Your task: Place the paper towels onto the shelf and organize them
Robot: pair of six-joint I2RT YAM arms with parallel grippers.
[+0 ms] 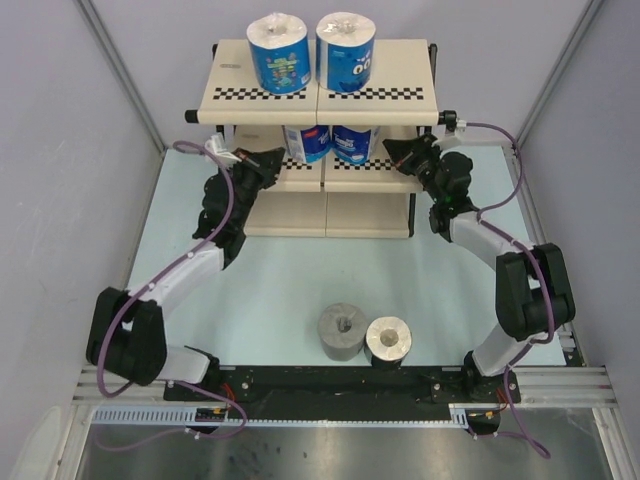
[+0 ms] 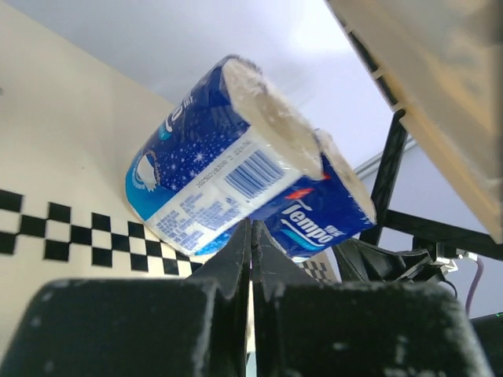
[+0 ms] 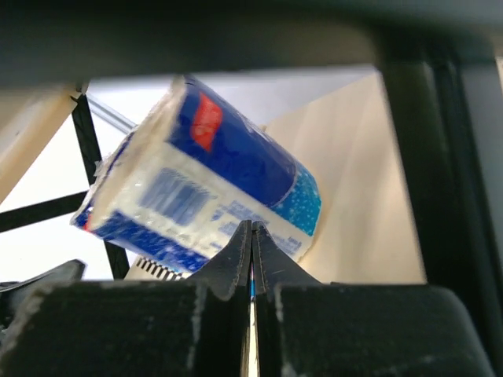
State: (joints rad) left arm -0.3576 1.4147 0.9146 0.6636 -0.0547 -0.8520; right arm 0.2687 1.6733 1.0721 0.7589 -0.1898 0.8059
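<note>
The shelf [image 1: 228, 88] stands at the back of the table. Two blue-wrapped paper towels [image 1: 279, 51] [image 1: 345, 50] stand on its top board, and two more [image 1: 308, 142] [image 1: 355, 142] on the middle board. A plain grey roll [image 1: 342, 331] and a dark-wrapped roll [image 1: 388, 340] stand on the table near the front. My left gripper [image 1: 264, 160] is shut and empty at the middle board's left end, tips just short of a blue roll [image 2: 212, 169]. My right gripper [image 1: 400, 152] is shut and empty at the right end, facing the other blue roll [image 3: 200, 184].
The shelf's black frame tubes [image 2: 387, 177] run close beside both wrists, and the top board [image 2: 424, 94] overhangs them. Grey walls close in the table's left and right sides. The arm bases sit along the rail [image 1: 340, 385] at the front.
</note>
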